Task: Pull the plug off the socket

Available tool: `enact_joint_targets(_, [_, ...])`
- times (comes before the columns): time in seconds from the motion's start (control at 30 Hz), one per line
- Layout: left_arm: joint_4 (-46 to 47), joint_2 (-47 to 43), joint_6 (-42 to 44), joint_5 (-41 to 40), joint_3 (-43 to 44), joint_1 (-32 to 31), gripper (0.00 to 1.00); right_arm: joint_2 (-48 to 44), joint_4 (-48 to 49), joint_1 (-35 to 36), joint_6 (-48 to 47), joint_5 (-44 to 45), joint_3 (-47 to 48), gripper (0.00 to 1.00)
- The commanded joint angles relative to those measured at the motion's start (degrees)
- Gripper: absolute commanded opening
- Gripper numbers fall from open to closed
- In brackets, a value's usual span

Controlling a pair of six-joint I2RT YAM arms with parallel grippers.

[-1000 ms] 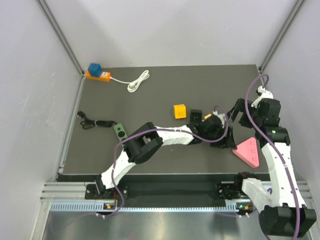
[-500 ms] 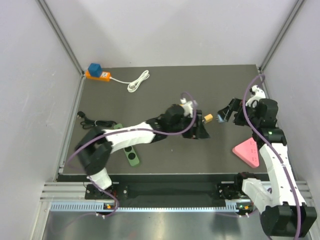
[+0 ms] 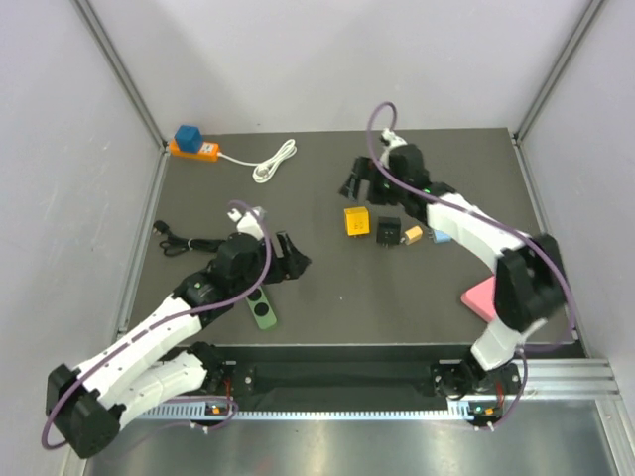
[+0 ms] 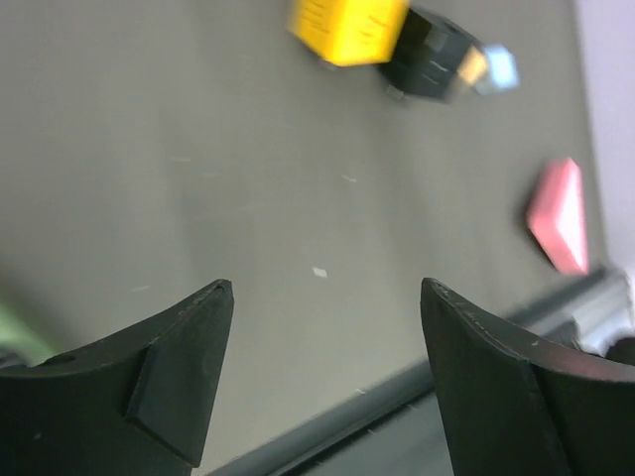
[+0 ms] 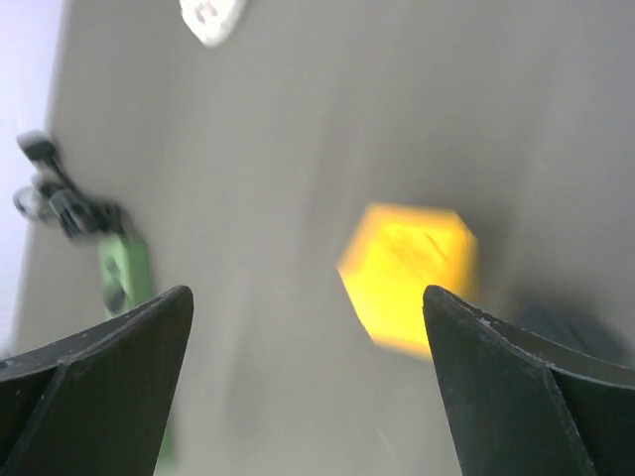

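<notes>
A blue plug (image 3: 188,135) sits in an orange socket (image 3: 195,150) at the far left corner, with a white cable (image 3: 276,159) trailing right. Neither wrist view shows the plug; the right wrist view shows only the cable's end (image 5: 211,18). My left gripper (image 3: 293,260) is open and empty over the mat, right of a green power strip (image 3: 255,296). My right gripper (image 3: 355,185) is open and empty just beyond a yellow cube (image 3: 356,221), which shows blurred between its fingers in the right wrist view (image 5: 407,278).
A black adapter (image 3: 389,233) with an orange and blue piece (image 3: 417,235) lies right of the cube. A pink triangle (image 3: 486,296) is at the near right. A black cable (image 3: 187,244) runs from the green strip. The left wrist view shows the cube (image 4: 347,25) and the triangle (image 4: 559,213).
My left arm has swung back from the table's middle to beside the green strip. My right arm has swung from the right side to the far middle, above the yellow cube.
</notes>
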Motion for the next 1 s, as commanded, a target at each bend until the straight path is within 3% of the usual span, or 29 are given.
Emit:
enact_joint_targets(0.0, [-6.54,-6.04,0.32,-7.65,-1.61,1.97,0.81,9.97,7.50,4.95,7.05,5.83,13.45,0.98])
enact_joint_targets(0.13, [-12.16,-9.31,1.28,-16.51,0.93,2.32,0.86,30.41,2.51,7.59,13.91,8.21,33.21,0.99])
enact_joint_targets(0.17, [-13.57,-9.14,1.63,-17.76,3.21,2.50,0.86,33.70,0.92,9.08,14.18,9.70,42.74,0.99])
enact_joint_targets(0.23, [-18.58,-7.56,2.68,-20.22,5.94,2.59,0.86,42.46,-1.37,10.23,14.70,14.70,51.06,1.00])
enact_joint_targets(0.27, [-20.07,-6.42,3.04,-22.32,8.13,2.67,0.86,45.13,-1.20,11.28,15.49,17.85,57.80,0.99])
enact_joint_targets(0.37, [-22.63,-5.71,3.83,-25.58,10.26,2.76,0.87,54.01,4.58,12.08,18.39,20.08,65.75,0.96])
enact_joint_targets(0.5, [-19.75,-5.98,2.95,-29.19,9.82,3.20,0.89,59.65,12.59,12.25,23.57,19.21,67.10,0.90])
enact_joint_targets(0.63, [-13.69,-0.80,4.35,-26.66,13.50,6.01,0.83,55.72,16.45,11.90,25.17,16.66,59.74,0.88])
enact_joint_targets(0.67, [-12.63,1.91,4.45,-25.86,14.38,7.49,0.77,54.66,16.20,11.99,24.21,15.52,56.84,0.88])
enact_joint_targets(0.8, [-4.89,8.51,5.50,-19.72,16.58,12.77,0.72,49.30,9.61,11.90,19.64,12.79,53.49,0.91])
enact_joint_targets(0.97, [5.63,17.38,9.53,-5.93,17.99,23.49,0.79,37.88,5.05,10.15,13.31,11.21,43.38,0.96])
